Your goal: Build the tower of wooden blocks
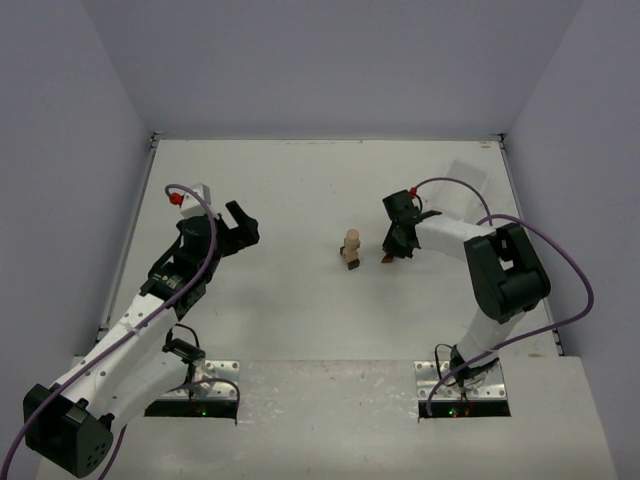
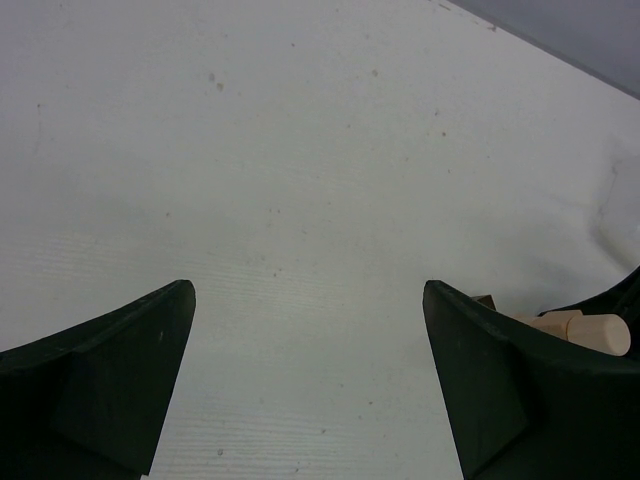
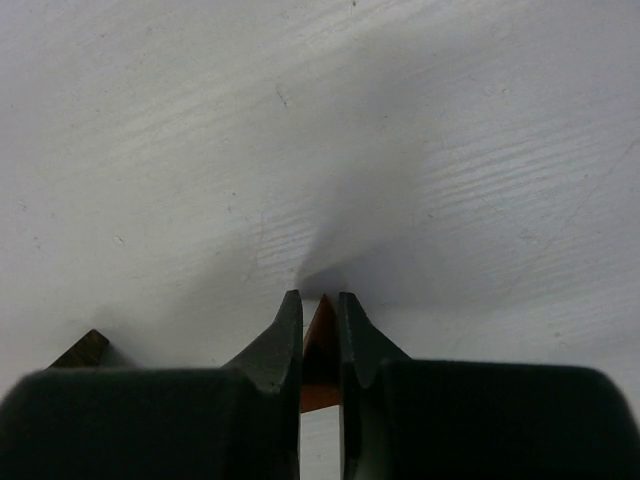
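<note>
We see the left arm point(image 1: 150, 300) stretched from its base up the left side of the table point(image 1: 300, 180), its forearm angled inward. The left gripper point(image 1: 236, 230) hangs above bare tabletop with its fingers spread wide and nothing between them. In its wrist view the two dark fingers point(image 2: 110, 385) frame only white surface. The right arm point(image 1: 495, 275) rises from its base, folds at the elbow and reaches left toward the table's middle, with its wrist tipped down. The right gripper point(image 1: 392, 250) is low over the table, and its fingers are pinched onto a small reddish-brown wedge point(image 3: 320, 345). In the right wrist view the wedge sits upright between the two fingers point(image 3: 275, 345). Its narrow tip points out past the fingertips toward the tabletop, and its long axis runs along the fingers. From above, the wedge point(image 1: 387, 258) shows as a reddish speck under the gripper. The wood block tower point(image 1: 350, 249) is near the middle of the table, just left of the right gripper and well apart from the left one. It looks like a short stack standing on end, pale tan on top and darker at the base, so we read its long axis as vertical. Pale pieces of it point(image 2: 585, 328) show past the left gripper's right finger. A dark brown block point(image 3: 88, 348) lies on the table at the left edge of the right wrist view, and we cannot tell whether it belongs to the stack.
</note>
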`<state>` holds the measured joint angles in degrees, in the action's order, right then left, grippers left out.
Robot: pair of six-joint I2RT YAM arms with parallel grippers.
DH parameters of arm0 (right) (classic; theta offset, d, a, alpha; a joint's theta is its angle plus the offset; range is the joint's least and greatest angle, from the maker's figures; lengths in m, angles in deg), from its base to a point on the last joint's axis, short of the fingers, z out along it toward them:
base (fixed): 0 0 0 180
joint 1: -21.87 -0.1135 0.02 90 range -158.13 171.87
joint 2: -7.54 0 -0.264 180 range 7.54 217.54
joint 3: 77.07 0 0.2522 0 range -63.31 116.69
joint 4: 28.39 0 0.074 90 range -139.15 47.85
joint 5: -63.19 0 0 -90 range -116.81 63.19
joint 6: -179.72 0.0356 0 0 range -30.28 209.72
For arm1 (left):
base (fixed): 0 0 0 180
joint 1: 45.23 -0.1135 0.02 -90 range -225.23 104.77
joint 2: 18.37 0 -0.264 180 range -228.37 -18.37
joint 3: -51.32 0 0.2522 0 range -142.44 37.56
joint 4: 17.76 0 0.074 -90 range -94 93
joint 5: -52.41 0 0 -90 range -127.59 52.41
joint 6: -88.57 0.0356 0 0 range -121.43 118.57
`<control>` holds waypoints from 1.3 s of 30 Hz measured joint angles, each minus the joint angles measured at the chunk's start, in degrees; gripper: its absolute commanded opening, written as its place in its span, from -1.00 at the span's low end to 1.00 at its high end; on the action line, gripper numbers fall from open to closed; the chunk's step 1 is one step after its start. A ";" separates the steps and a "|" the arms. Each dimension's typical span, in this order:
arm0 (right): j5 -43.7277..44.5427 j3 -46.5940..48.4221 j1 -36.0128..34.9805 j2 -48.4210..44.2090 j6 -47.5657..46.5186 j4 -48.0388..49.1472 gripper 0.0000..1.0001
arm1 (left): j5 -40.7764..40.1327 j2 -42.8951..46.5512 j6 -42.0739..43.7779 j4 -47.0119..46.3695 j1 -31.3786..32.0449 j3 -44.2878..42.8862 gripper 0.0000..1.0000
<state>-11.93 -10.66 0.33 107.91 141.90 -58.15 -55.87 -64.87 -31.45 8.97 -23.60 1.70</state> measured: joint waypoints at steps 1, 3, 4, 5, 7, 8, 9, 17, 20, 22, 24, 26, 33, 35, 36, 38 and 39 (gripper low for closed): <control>0.15 -0.18 0.00 -0.22 0.17 -0.10 -1.00 | 0.05 0.00 0.00 -0.01 0.00 0.00 0.89; 0.66 -0.58 -0.01 -0.79 -0.07 -0.56 -1.00 | 0.08 0.00 0.00 0.00 0.00 0.00 0.89; 1.02 -0.75 -0.04 -1.05 -0.16 -0.92 -1.00 | 0.08 0.00 0.00 0.00 0.00 0.00 0.89; 1.56 -0.84 -0.06 -1.35 -0.75 -1.54 -1.00 | 0.08 0.00 0.02 0.00 0.00 0.00 0.89; 3.75 -0.86 -0.08 -2.28 -2.49 -3.13 -1.00 | 0.08 0.00 0.02 0.03 0.00 0.00 0.90; 5.05 -0.86 -0.09 -2.89 -3.55 -3.93 -1.00 | 0.08 0.01 0.03 0.04 0.00 0.00 0.90; 6.63 -0.82 -0.09 -3.60 -4.98 -4.77 -1.00 | 0.08 0.02 0.05 0.04 0.00 0.00 0.90; 27.68 7.82 -0.09 -2.96 -14.52 -22.15 -1.00 | 0.03 0.11 0.22 0.07 0.00 0.00 0.90; 34.47 13.05 0.00 3.42 -14.74 -28.80 -1.00 | 0.14 0.55 0.45 -0.09 0.00 0.13 0.90; 36.96 15.75 0.02 8.35 -14.81 -32.69 -1.00 | 0.57 0.99 0.88 -0.31 0.00 0.31 0.90; 38.84 18.42 0.02 13.30 -14.74 -36.45 -1.00 | 0.76 1.23 1.18 -0.37 0.00 0.33 0.90; 40.11 21.40 0.02 17.82 -14.67 -39.92 -1.00 | 0.75 1.38 1.27 -0.35 0.00 0.33 0.90; 41.20 28.55 0.02 25.34 -15.75 -43.08 -0.91 | 0.69 1.40 1.27 -0.34 0.00 0.33 0.91; 39.68 28.54 0.02 25.40 -17.69 -41.15 -0.87 | 0.57 1.37 1.27 -0.35 0.00 0.33 0.91; 38.87 28.50 0.02 25.40 -18.73 -39.81 -0.86 | 0.48 1.36 1.27 -0.35 0.00 0.33 0.91; 37.07 28.43 0.02 25.40 -20.53 -37.22 -0.86 | 0.31 1.24 1.27 -0.33 0.00 0.33 0.91; 36.08 28.43 0.02 25.40 -21.28 -35.93 -0.85 | 0.25 1.21 1.27 -0.30 0.00 0.33 0.91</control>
<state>24.15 17.77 0.35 133.32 120.63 -94.08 -55.62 -63.66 -30.19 8.67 -23.60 2.03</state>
